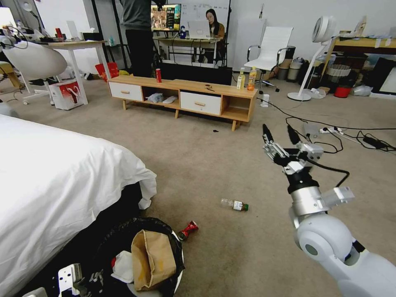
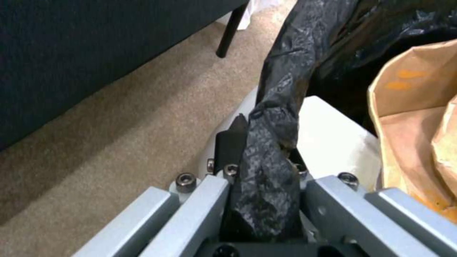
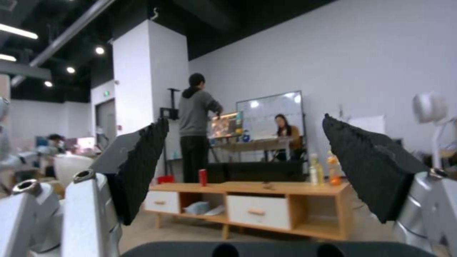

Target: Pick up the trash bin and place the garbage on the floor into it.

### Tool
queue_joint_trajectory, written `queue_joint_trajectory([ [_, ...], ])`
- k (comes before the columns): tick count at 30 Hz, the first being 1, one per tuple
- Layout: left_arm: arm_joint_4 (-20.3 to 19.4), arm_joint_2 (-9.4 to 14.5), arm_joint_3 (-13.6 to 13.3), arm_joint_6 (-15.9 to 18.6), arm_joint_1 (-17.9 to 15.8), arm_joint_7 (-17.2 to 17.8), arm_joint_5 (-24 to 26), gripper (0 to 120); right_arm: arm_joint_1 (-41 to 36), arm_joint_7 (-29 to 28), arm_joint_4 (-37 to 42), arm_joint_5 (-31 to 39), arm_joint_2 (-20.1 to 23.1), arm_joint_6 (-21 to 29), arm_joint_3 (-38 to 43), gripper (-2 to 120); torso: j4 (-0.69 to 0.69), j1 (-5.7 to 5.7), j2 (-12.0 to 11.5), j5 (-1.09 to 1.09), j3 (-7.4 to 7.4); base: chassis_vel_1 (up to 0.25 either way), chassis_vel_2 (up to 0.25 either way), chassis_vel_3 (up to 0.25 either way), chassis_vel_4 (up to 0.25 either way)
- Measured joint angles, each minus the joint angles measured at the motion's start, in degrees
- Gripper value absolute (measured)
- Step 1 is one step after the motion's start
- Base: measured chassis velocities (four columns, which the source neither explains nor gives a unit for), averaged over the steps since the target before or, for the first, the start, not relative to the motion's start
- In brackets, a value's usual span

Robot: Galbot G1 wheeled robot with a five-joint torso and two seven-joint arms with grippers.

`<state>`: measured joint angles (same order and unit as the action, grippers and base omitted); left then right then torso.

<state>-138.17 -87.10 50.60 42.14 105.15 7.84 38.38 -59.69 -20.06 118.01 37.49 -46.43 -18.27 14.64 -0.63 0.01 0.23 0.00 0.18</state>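
Observation:
The trash bin (image 1: 123,229), lined with a black bag (image 2: 295,53), hangs low beside the bed, with my left gripper (image 1: 93,277) (image 2: 259,142) shut on its bag-covered rim. Inside it lie a crumpled tan paper bag (image 1: 152,258) (image 2: 414,117) and a white tissue (image 1: 123,266) (image 2: 333,142). A crushed red can (image 1: 187,229) lies on the carpet just right of the bin. A small clear bottle with a green cap (image 1: 234,204) lies farther out. My right gripper (image 1: 280,134) (image 3: 245,119) is raised above the floor well beyond the bottle, open and holding nothing.
A white-sheeted bed (image 1: 53,177) fills the left. A low wooden cabinet (image 1: 181,97) stands ahead with an upright red can (image 1: 158,75) and two drink bottles (image 1: 246,79) on top. Cables and a power strip (image 1: 330,131) lie on the floor at right.

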Motion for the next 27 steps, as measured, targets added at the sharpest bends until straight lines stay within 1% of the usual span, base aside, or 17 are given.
queue_joint_trajectory([
  [2,-0.2,-0.6,-0.1,0.0,0.2,-0.3,-0.8,1,-3.5,2.1,-2.2,-4.1,-1.4,-2.6,2.4,87,0.01,0.00,0.0,0.01,0.00,0.000,0.000,0.000,0.000],
  [3,-0.2,-0.6,-0.1,0.0,0.2,-0.3,-0.8,1,-3.5,2.1,-2.2,-4.1,-1.4,-2.6,2.4,87,0.01,0.00,0.0,0.01,0.00,0.000,0.000,0.000,0.000],
  [5,-0.4,-1.1,-0.1,0.0,0.3,-0.5,-1.6,1,-7.0,4.5,-3.5,-7.1,-2.8,-5.2,4.4,87,0.01,0.00,0.0,0.01,0.00,0.000,0.000,0.000,0.000],
  [8,-0.4,-1.3,0.0,0.0,0.5,-0.7,-2.1,1,-8.6,5.1,-3.8,-8.5,-3.4,-6.0,5.5,87,0.01,0.00,0.0,0.01,0.00,0.000,0.000,0.000,0.000],
  [9,-0.5,-1.8,0.1,0.0,0.6,-1.1,-3.0,1,-10.9,5.6,-3.8,-10.7,-4.7,-6.5,7.3,87,0.01,0.00,0.0,-0.01,0.00,0.000,0.000,0.000,0.000],
  [10,-0.7,-2.3,0.2,0.0,0.6,-1.3,-3.4,1,-12.5,5.5,-3.6,-13.0,-5.9,-6.3,8.8,87,0.01,0.00,0.0,0.00,0.00,0.000,0.000,0.000,0.000],
  [11,-0.7,-2.3,0.2,0.0,0.6,-1.3,-3.4,1,-12.5,5.5,-3.6,-13.0,-5.9,-6.3,8.8,87,0.01,0.00,0.0,0.00,0.00,0.000,0.000,0.000,0.000],
  [12,-0.9,-2.7,0.2,0.0,0.5,-1.5,-3.7,1,-13.8,5.2,-3.2,-15.7,-7.0,-5.7,10.4,87,0.02,0.00,0.0,0.00,0.00,0.000,0.000,0.000,0.000],
  [14,-1.1,-3.6,0.2,0.0,0.1,-1.7,-4.2,1,-17.0,4.2,-1.8,-23.1,-10.2,-4.5,14.0,82,0.01,0.00,0.0,-0.01,0.00,0.000,0.000,0.000,0.000],
  [15,-1.1,-3.6,0.2,0.0,0.1,-1.7,-4.2,1,-17.0,4.2,-1.8,-23.1,-10.2,-4.5,14.0,82,0.01,0.00,0.0,-0.01,0.00,0.000,0.000,0.000,0.000],
  [16,-1.1,-3.9,0.1,-0.1,0.0,-1.8,-4.6,1,-18.8,3.9,-1.1,-26.1,-11.7,-4.4,15.6,81,0.01,0.00,0.0,0.01,0.00,0.000,0.000,0.000,0.000],
  [17,-1.1,-3.9,0.1,-0.1,0.0,-1.8,-4.6,1,-18.8,3.9,-1.1,-26.1,-11.7,-4.4,15.6,81,0.01,0.00,0.0,0.01,0.00,0.000,0.000,0.000,0.000],
  [19,-1.1,-4.5,-0.1,-0.4,-0.1,-2.2,-5.4,1,-22.0,3.0,0.2,-30.4,-14.4,-4.5,18.3,78,-0.01,0.00,0.0,-0.01,0.00,0.000,0.000,0.000,0.000],
  [20,-1.0,-4.7,-0.1,-0.6,-0.1,-2.4,-5.7,1,-23.1,2.7,0.4,-31.9,-15.1,-4.8,18.8,78,0.00,0.00,0.0,-0.01,0.00,0.000,0.000,0.000,0.000],
  [27,-0.8,-5.0,-0.3,-1.0,-0.4,-2.7,-6.9,1,-26.4,0.6,0.4,-35.3,-17.4,-5.6,19.2,78,0.01,0.00,0.0,-0.01,0.00,0.000,0.000,0.000,0.000],
])
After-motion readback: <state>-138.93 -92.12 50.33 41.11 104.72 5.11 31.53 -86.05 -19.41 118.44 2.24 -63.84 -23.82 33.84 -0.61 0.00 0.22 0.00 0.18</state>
